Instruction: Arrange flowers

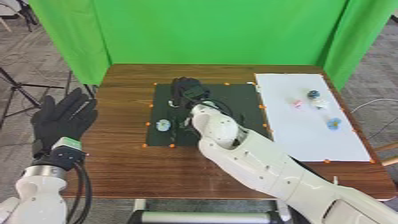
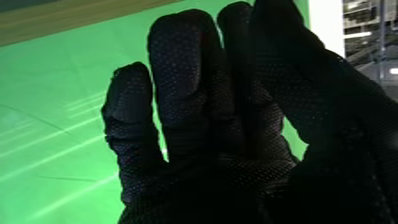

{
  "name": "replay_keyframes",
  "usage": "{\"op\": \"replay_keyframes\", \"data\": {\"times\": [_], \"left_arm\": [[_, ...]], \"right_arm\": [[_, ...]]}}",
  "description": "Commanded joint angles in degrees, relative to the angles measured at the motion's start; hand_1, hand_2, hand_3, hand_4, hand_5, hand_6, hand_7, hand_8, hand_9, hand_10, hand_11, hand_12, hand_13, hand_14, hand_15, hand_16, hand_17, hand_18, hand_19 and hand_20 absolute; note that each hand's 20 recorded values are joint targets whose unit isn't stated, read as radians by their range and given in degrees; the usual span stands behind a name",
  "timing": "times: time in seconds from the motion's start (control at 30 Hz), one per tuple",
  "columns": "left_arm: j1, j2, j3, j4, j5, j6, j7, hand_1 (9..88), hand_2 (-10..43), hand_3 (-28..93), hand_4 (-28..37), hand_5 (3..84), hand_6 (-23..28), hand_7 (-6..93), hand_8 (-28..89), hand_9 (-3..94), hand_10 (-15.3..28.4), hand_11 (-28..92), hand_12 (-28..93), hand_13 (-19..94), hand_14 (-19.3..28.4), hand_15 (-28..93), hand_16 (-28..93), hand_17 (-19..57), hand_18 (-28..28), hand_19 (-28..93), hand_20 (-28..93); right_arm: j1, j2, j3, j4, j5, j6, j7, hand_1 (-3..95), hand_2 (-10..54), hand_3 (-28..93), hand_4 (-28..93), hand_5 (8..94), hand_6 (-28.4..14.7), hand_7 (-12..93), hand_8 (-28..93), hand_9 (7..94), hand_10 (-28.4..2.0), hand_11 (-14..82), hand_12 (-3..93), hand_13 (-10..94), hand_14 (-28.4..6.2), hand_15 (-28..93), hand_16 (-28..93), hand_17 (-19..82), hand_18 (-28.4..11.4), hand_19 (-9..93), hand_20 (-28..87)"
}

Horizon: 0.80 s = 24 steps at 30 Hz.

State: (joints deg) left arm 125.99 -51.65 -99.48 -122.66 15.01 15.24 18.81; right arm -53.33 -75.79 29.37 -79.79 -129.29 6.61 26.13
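So the dark mat (image 1: 235, 102) is my reference for everything here. There's one pale blue piece (image 1: 163, 125) on it, near its left edge, and I'm reading that as a flower head. The rest sit on the white sheet (image 1: 306, 142) just right of the mat: a pink bloom (image 1: 297, 103), a whitish one (image 1: 319, 104), a dark blue one (image 1: 313, 94) and a light blue one (image 1: 333, 123) nearer the robot.

Right robot hand (image 1: 187, 91) is over the mat's far part, partly closed, fingers curled in the wrist view. Left robot hand (image 1: 64, 120) is out past the mat's left side, also partly closed.

My guess on handling: these weigh next to nothing, with soft petals that crush easily and might slide if nudged. Can't make out stems, but if there's one, I'd pinch it just under the bloom, thumb against fingertips, light squeeze. No stem? Cup the base low against the bench (image 1: 120, 165) and leave the petals alone.
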Motion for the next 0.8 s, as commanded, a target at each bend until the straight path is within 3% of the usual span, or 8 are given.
{"op": "replay_keyframes", "data": {"times": [0.03,0.07,0.17,0.23,0.4,0.57,0.73,0.8], "left_arm": [[0.2,-0.2,-0.33,0.31,0.27,-0.24,-0.62,26.6,7.6,71,-28.3,36.8,6.2,22.7,-12,32.1,12.9,27,9,25,13.6,42,-10,-4.8,13.5,28,8],[0.2,-0.27,-0.33,0.29,0.25,-0.17,-0.7,26.7,7.6,71,-28.3,36.8,6.3,22.6,-12,32.1,13.0,27,9,25,13.6,42,-10,-4.8,13.4,28,8],[-0.4,0.04,0.27,0.42,0.03,-0.17,-0.35,26.7,7.7,71,-28.3,36.9,6.3,22.5,-12,32.1,12.8,27,9,25,13.6,42,-10,-4.8,13.4,28,8],[-0.8,0.27,0.56,0.5,0.1,-0.25,-0.12,26.8,7.7,71,-28.3,36.9,6.3,22.4,-12,32.1,12.7,27,9,25,13.4,41,-10,-4.8,13.4,28,8],[-0.9,0.83,1.0,0.25,-0.05,-0.06,0.93,26.8,7.8,71,-28.3,36.9,6.3,22.5,-12,32.0,12.4,27,9,25,13.1,41,-10,-4.8,13.4,28,8],[-1.2,1.28,1.46,0.3,-0.38,0.12,1.74,26.8,7.8,71,-28.3,36.9,6.3,22.9,-12,32.0,12.4,28,9,25,12.9,41,-10,-4.6,13.4,28,8],[-1.2,1.63,1.78,0.28,-0.53,0.08,2.27,26.7,7.9,71,-28.3,37.1,6.5,22.8,-12,32.1,12.8,28,9,25,13.3,42,-10,-4.7,13.4,28,8],[-1.0,1.5,1.42,0.13,-0.28,0.02,1.77,26.7,7.9,71,-28.3,37.1,6.5,22.8,-12,32.1,12.9,28,9,25,13.4,43,-10,-4.7,13.4,28,8]], "right_arm": [[-0.5,0.9,0.6,-2.0,1.8,-0.4,-2.3,48.3,-9.5,76,-28,61.2,-1.2,30,-14,63.6,-13.2,19.3,17.0,64,-9.1,56,36,36,-22.2,84,38],[-0.9,0.9,1.8,-2.2,1.7,-2.4,-5.5,48.0,-9.5,76,-28,60.6,-1.4,30,-11,62.9,-13.1,19.1,16.7,64,-9.3,56,36,36,-22.2,84,38],[-0.7,0.2,3.5,-3.2,1.4,-9.7,-7.0,44.7,-1.7,83,-27,51.6,-1.5,29,-17,51.4,-11.2,15.9,13.8,58,-11.0,62,33,33,-21.0,83,38],[-0.6,-0.5,4.9,-3.0,3.5,-12.6,-8.1,42.9,-0.8,87,-25,45.1,-3.3,25,-17,43.9,-11.0,13.4,11.8,56,-11.7,66,33,32,-21.2,82,38],[0.1,-3.2,9.1,-0.3,2.6,-24.7,-11.7,31.4,9.6,92,-18,37.5,-6.2,19,-15,35.5,-11.0,15.6,7.1,55,-14.7,73,26,31,-22.8,82,39],[1.1,-4.6,10.4,2.0,3.7,-28.7,-10.2,27.8,12.1,91,-18,35.0,-7.5,17,-15,31.3,-12.2,15.4,6.6,54,-15.9,75,24,30,-23.8,82,40],[1.5,-4.9,9.8,3.9,4.1,-27.8,-7.5,27.3,12.1,90,-18,31.8,-6.6,17,-14,28.1,-13.6,14.8,5.7,52,-16.5,75,23,29,-24.1,81,39],[1.4,-4.9,10.0,4.0,3.9,-29.4,-6.5,27.2,12.4,90,-18,31.5,-6.5,17,-14,27.8,-13.8,14.9,5.6,52,-16.6,75,23,29,-24.1,81,39]]}}
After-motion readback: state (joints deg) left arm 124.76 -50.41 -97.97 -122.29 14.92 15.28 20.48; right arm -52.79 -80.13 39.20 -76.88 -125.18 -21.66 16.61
